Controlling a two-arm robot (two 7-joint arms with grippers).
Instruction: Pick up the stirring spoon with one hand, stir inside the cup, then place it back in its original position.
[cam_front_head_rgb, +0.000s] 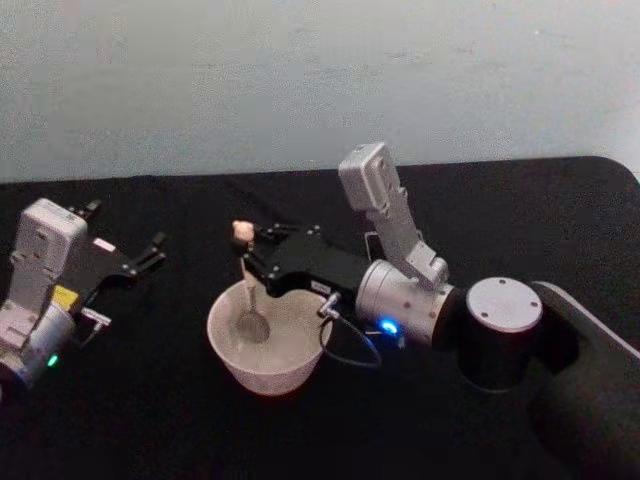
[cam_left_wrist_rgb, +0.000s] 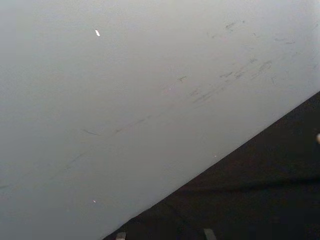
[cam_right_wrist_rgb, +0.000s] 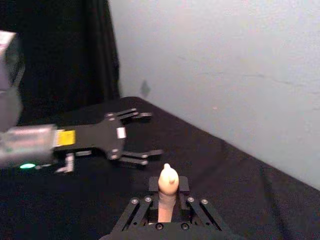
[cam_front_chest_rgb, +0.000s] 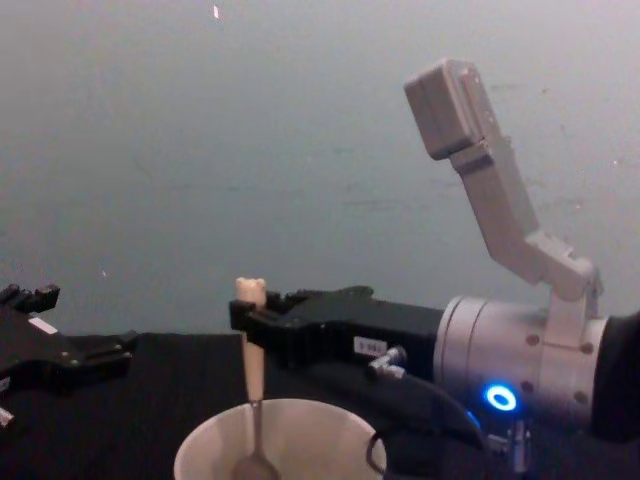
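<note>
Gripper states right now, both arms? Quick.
Left gripper: open, holding nothing.
Right gripper: shut on the stirring spoon, whose bowl is down in the cup.

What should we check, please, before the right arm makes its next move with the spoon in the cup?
1. Right gripper shut on the stirring spoon, high on its handle: ok.
2. Spoon's metal bowl inside the cup, below the rim: ok.
3. Spoon roughly upright, not leaning on the cup's rim: ok.
4. Cup upright on the black table: ok.
5. Left gripper open and parked to the robot's left, apart from the cup: ok.
6. Spoon's bowl touching the cup's bottom: cannot tell.
</note>
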